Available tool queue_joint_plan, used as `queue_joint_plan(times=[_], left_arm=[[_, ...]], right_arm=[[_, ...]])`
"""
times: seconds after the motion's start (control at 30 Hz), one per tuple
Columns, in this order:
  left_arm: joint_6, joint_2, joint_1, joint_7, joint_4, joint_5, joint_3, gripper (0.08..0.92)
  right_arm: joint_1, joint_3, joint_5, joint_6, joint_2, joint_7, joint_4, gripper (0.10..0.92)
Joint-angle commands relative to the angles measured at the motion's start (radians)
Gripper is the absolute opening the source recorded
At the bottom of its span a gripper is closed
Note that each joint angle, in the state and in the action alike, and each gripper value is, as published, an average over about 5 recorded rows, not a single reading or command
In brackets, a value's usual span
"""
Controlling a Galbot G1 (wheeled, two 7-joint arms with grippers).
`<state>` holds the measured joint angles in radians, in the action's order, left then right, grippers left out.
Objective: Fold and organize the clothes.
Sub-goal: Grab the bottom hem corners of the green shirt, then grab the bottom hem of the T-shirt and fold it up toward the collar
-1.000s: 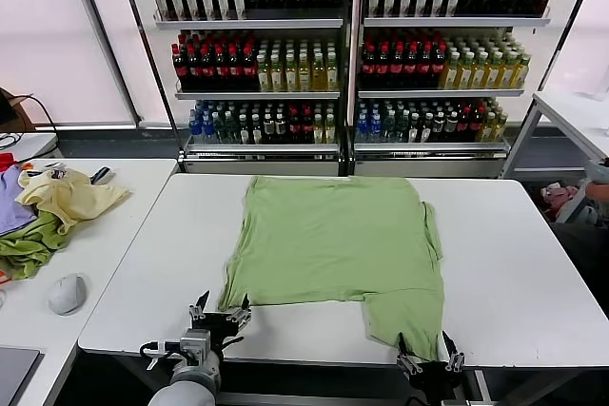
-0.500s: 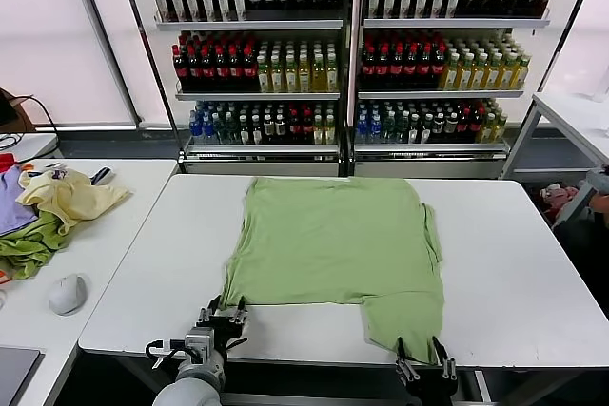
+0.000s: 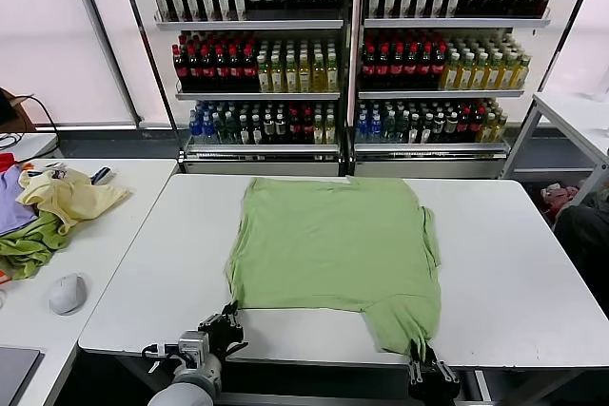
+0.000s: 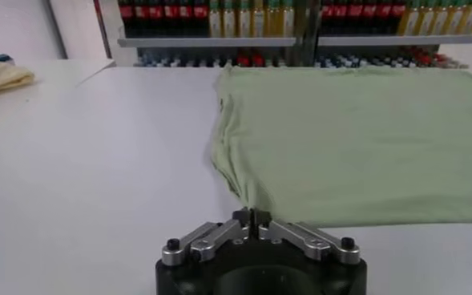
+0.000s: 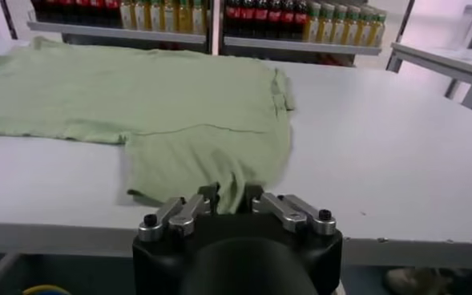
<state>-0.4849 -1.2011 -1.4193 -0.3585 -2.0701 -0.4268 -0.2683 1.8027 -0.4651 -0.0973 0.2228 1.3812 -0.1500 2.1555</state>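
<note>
A pale lime-green shirt (image 3: 333,240) lies flat on the white table (image 3: 504,263), plain side up, with one flap reaching the front edge at the right. My left gripper (image 3: 228,319) is at the shirt's near left corner and shut on it. In the left wrist view the gripper (image 4: 252,216) pinches the tip of the shirt (image 4: 356,136). My right gripper (image 3: 424,366) is at the front edge, shut on the near right flap. In the right wrist view the gripper (image 5: 231,196) has the fabric of the shirt (image 5: 179,96) bunched between its fingers.
Shelves of bottles (image 3: 343,54) stand behind the table. A side table at the left holds a pile of yellow and green clothes (image 3: 57,206) and a grey mouse (image 3: 67,294). Another white table (image 3: 580,116) stands at the right.
Both grippers were open at the shirt's near edge and have shut on its fabric. The near hem has drawn in slightly toward the grippers.
</note>
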Motion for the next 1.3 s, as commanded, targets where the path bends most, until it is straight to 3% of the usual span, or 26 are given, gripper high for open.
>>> queue_joint_plan(times=[0.03,0.5,1.0,1.3], left_arm=[[0.110,0.022,0.007,0.049,-0.115,-0.017,-0.017,0.092],[0.126,0.053,0.192,0.059,0.057,-0.059,0.011,0.092],[0.118,0.027,0.424,0.019,0.288,-0.044,0.100,0.092],[0.106,0.000,0.501,0.016,0.406,0.022,0.154,0.092]], right_arm=[[-0.052,-0.025,-0.039,-0.099,-0.030,0.028,0.078,0.149],[-0.352,-0.032,-0.090,-0.054,-0.088,0.010,-0.066,0.138],[-0.636,0.017,-0.127,-0.020,-0.148,0.002,-0.332,0.138],[-0.720,0.045,-0.111,-0.019,-0.146,0.014,-0.433,0.138]])
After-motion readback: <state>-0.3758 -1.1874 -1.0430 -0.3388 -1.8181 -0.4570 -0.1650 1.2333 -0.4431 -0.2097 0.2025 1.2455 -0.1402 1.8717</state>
